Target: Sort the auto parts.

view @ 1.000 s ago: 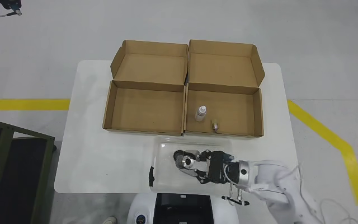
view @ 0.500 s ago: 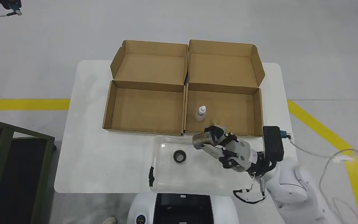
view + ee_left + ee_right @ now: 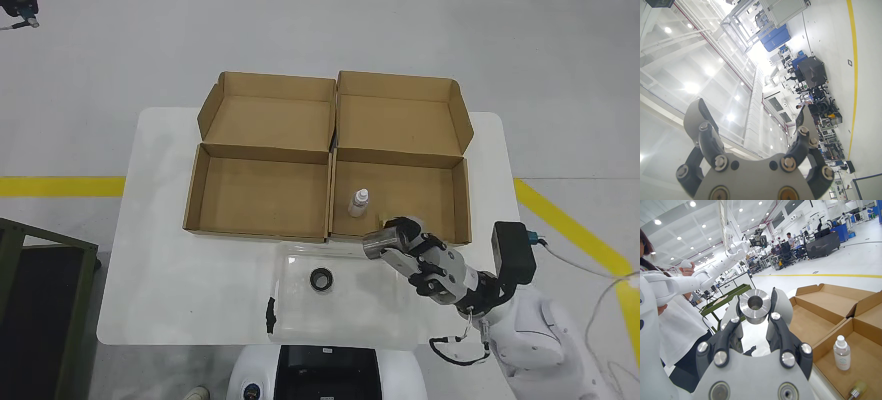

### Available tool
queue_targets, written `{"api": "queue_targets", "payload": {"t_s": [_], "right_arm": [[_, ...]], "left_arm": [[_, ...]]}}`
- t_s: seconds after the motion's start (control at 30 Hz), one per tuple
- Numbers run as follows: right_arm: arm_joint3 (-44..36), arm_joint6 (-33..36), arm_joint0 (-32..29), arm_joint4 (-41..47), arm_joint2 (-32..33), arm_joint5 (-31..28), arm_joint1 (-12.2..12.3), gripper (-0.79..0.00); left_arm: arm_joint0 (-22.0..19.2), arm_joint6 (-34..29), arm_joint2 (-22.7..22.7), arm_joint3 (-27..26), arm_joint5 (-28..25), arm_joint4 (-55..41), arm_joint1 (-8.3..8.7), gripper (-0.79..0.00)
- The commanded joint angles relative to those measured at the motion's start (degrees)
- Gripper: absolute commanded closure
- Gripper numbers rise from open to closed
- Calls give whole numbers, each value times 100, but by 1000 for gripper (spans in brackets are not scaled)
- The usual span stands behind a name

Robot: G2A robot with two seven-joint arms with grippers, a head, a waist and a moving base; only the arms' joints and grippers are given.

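Your right gripper (image 3: 755,306) is clenched on a short steel sleeve (image 3: 755,308), one finger on each side of its wall, bore end toward the wrist camera; in the top view it sits right of lower centre, over the line where the clear tray (image 3: 300,325) meets the near wall of the right-hand cardboard box (image 3: 440,200). Your left gripper (image 3: 751,108) is released, fingers spread wide, pointed at the hall ceiling.

Around the sleeve: a spray bottle (image 3: 357,202) stands upright in that box, just up-left of the gripper; a small knurled stud (image 3: 857,388) lies on the box floor close to the near wall; both are apart from the sleeve. A black ring (image 3: 322,279) lies in the tray, left of the gripper; a black scrap (image 3: 270,315) sits at the tray's left edge. The left-hand cardboard box (image 3: 255,195) stands open beside the right one on the white table (image 3: 165,260), flaps raised.
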Motion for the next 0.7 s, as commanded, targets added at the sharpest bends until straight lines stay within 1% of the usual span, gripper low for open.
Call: {"api": "queue_targets", "payload": {"t_s": [0.0, 0.33, 0.4, 0.47, 0.53, 0.67], "right_arm": [[0, 1, 0, -2, 0, -1, 0, 0], [0, 1, 0, -2, 0, -1, 0, 0], [49, 4, 6, -7, -7, 139, -7, 0], [97, 236, 121, -354, -51, 276, -9, 0], [193, 301, 269, -341, -289, 306, -35, 0], [521, 598, 794, -572, -769, 511, -98, 0]], "left_arm": [[0, 0, 0, 0, 0, 0, 0, -785], [0, 0, 0, 0, 0, 0, 0, -785], [0, 0, 0, 0, 0, 0, 0, -785], [0, 0, 0, 0, 0, 0, 0, -785], [0, 0, 0, 0, 0, 0, 0, -785], [0, 0, 0, 0, 0, 0, 0, -785]]}}
